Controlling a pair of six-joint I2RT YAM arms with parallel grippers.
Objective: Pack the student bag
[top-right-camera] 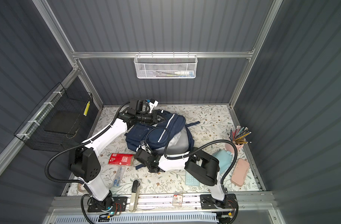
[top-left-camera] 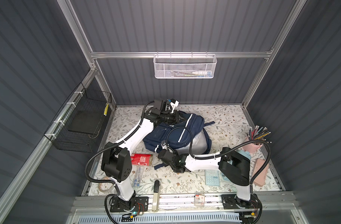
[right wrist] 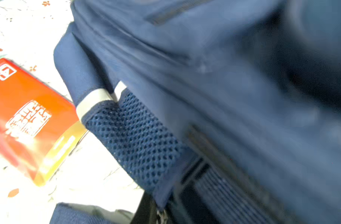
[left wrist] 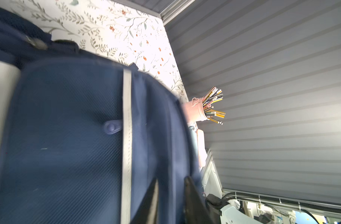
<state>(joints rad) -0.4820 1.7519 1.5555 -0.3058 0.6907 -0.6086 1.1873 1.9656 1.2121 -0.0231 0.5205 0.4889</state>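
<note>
The student bag (top-left-camera: 177,133) (top-right-camera: 158,133), navy with white stripes, lies in the middle of the floral table, its pale lining showing on the right side. My left gripper (top-left-camera: 178,116) (top-right-camera: 159,116) is at the bag's far top end. In the left wrist view its jaws (left wrist: 171,180) stand apart over the blue fabric (left wrist: 69,126). My right gripper (top-left-camera: 164,146) (top-right-camera: 144,145) is at the bag's near left corner. In the right wrist view its jaws (right wrist: 162,211) pinch the fabric edge below the mesh pocket (right wrist: 138,139).
A red packet (top-left-camera: 141,159) lies just left of the right gripper. A pen pack (top-left-camera: 137,176), stapler (top-left-camera: 156,194) and tape roll (top-left-camera: 105,185) sit near front. A calculator (top-left-camera: 212,177), pink case (top-left-camera: 261,172) and pink pencil cup (top-left-camera: 252,144) stand right. A black wire basket (top-left-camera: 82,124) hangs left.
</note>
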